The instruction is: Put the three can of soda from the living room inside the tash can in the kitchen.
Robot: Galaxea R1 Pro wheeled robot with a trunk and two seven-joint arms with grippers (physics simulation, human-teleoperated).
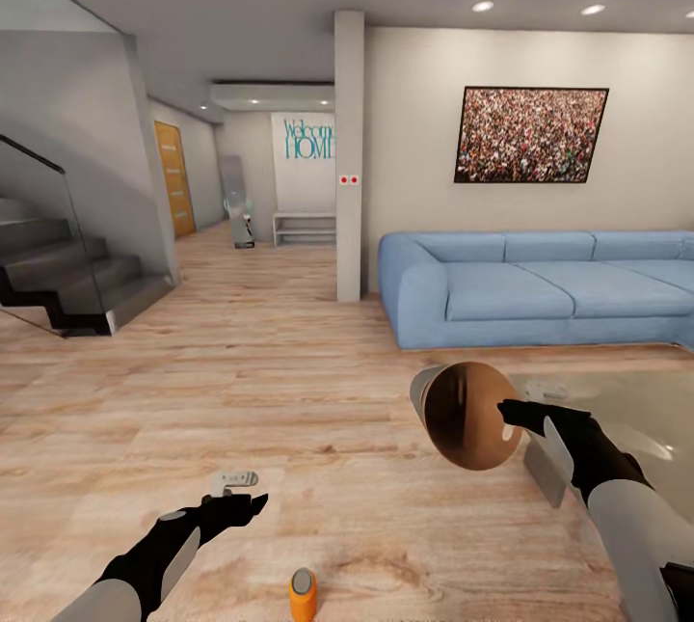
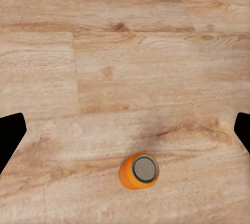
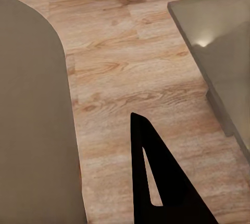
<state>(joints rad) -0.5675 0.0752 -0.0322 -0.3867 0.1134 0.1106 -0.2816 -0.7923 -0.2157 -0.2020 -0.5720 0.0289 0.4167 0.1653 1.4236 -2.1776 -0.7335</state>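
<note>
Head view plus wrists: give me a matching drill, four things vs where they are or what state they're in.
Things:
1. orange can
2. bin
3. sofa
4. left pincer

Place or state:
A. against the wall, under the framed picture
B. standing upright on the wood floor
C. open, holding nothing, above the floor
D. held up off the floor by the right pincer, its opening tipped toward the camera

Pairs: 1-B, 2-D, 3-A, 4-C
</note>
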